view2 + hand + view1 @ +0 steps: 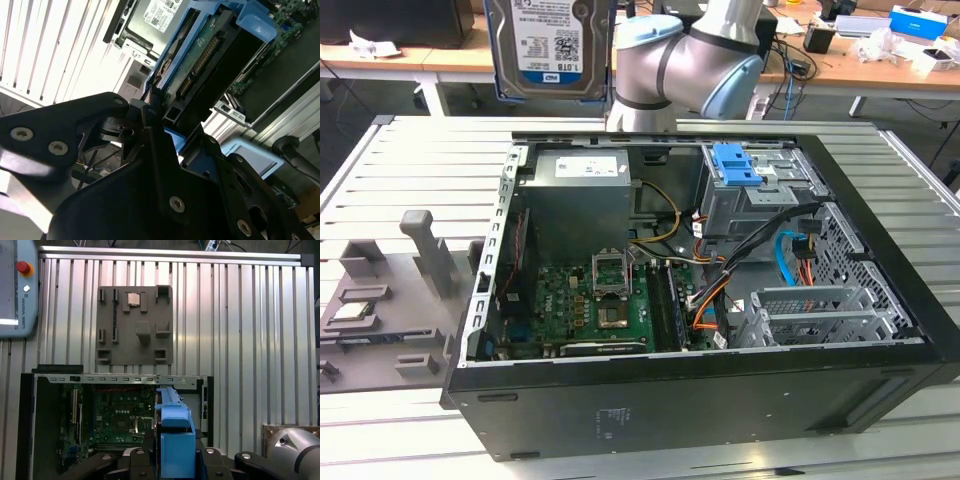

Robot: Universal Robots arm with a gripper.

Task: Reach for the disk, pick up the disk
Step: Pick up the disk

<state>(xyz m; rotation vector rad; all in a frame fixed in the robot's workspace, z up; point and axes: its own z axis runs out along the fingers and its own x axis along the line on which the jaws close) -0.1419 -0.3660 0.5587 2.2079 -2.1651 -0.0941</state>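
Already hanging well above the computer case [700, 400] in the exterior view: the disk [548, 45], raised over the case's far side, just beside the arm [685, 60], label turned to the camera. Judging the reach and the pick-up both as done, with nothing of the task remaining to see. Counting here one disk, one arm, one case, one blue latch piece [735, 165] inside the case, and one grey fixture plate [380, 300] beside the case on the exterior view's left.

Looking now through the second wrist view: the gripper [152, 107] clenching its black fingers on the blue frame at the disk's connector end, with the case lying far beyond. Counting one gripper and one disk.

Passing to the first wrist view: the disk showing edge-on between the two fingers, pressed from both sides, hanging over the open case. Counting one fixture plate beyond the case and one small silver chip [133, 299] sitting on it.
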